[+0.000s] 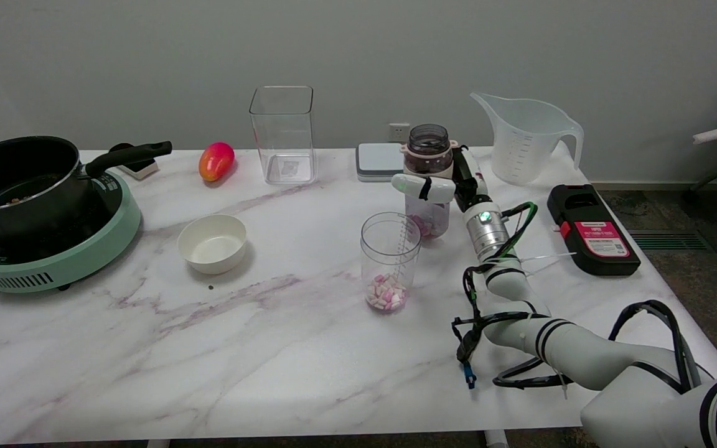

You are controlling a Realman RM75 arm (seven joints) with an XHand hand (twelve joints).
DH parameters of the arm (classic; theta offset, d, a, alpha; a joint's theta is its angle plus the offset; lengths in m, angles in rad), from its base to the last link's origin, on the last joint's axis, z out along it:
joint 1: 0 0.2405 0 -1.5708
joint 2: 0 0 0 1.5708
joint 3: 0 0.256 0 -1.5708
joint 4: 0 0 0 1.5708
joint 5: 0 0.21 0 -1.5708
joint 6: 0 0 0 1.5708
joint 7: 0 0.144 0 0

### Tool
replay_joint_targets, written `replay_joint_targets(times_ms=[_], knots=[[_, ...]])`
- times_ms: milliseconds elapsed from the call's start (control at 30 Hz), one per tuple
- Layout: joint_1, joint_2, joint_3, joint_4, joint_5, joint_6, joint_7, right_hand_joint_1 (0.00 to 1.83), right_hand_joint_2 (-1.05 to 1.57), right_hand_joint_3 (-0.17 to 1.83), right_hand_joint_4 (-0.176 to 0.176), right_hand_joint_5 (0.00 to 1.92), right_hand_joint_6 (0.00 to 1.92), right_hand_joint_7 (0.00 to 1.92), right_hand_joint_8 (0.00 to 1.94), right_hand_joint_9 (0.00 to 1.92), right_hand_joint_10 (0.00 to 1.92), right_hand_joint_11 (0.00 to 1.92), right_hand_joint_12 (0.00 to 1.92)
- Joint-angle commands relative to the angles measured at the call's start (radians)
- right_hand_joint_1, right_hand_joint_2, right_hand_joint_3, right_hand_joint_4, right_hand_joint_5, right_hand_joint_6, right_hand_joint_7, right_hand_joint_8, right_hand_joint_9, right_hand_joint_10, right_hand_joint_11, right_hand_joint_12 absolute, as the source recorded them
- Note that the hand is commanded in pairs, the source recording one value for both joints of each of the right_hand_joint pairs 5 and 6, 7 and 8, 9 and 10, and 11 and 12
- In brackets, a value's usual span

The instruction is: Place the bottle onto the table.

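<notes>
The right hand (pixel 442 180) was wrapped around the bottle (pixel 428 180), its white fingers (pixel 417 186) closed across the front of it. The bottle stood upright toward the far right part of the marble table (pixel 271 348), its base at or just above the surface; which, I could not tell. It was clear plastic with a dark neck and pink-and-white pieces at the bottom.

Just in front of it stood a clear measuring cup (pixel 389 261) holding similar pink and white pieces. Behind, along the far edge, were a flat grey-white scale (pixel 378 160), a tall square clear container (pixel 282 134) and a translucent pitcher (pixel 529 137) near the far right corner. A black device with a pink label (pixel 592 230) lay by the right edge.

The left edge was taken by a mint-green cooker (pixel 60 255) carrying a black pot (pixel 19 180); a red-orange mango (pixel 216 160) and a small white bowl (pixel 212 242) lay between. The veined surface along the near edge lay wide and bare.
</notes>
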Motion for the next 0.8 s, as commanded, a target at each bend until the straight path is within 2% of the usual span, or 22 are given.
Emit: replay_joint_targets(times_ms=[33,67,100,200,233,333,533,800], knots=[[-0.021,-0.001,-0.005,0.003,0.020,0.008,0.000,1.25,0.48,0.81,0.000,1.33,1.33,1.50,1.50,1.22,1.22,1.03,1.03],[-0.023,0.000,-0.005,0.003,0.020,0.010,0.000,1.25,0.36,0.88,0.000,1.25,1.25,1.45,1.45,1.20,1.20,0.98,0.98],[-0.025,0.003,-0.005,0.008,0.020,0.011,0.000,1.24,0.11,1.00,0.000,1.07,1.07,1.36,1.36,1.15,1.15,0.88,0.88],[-0.031,0.012,-0.005,0.017,0.018,0.012,0.000,1.22,-0.24,1.08,0.000,0.83,0.83,1.20,1.20,1.01,1.01,0.68,0.68],[-0.033,0.014,-0.005,0.020,0.018,0.012,0.000,1.20,-0.41,1.08,0.000,0.73,0.73,1.14,1.14,0.91,0.91,0.62,0.62],[-0.040,0.019,-0.005,0.026,0.018,0.017,0.000,1.15,-0.68,0.92,0.000,0.60,0.60,1.01,1.01,0.71,0.71,0.59,0.59],[-0.058,0.032,0.000,0.038,0.025,0.030,0.021,1.12,-0.81,0.84,0.000,0.50,0.50,0.82,0.82,0.61,0.61,0.58,0.58],[-0.072,0.052,0.004,0.051,0.025,0.031,0.037,1.14,-0.79,0.75,0.000,0.44,0.44,0.76,0.76,0.58,0.58,0.58,0.58]])
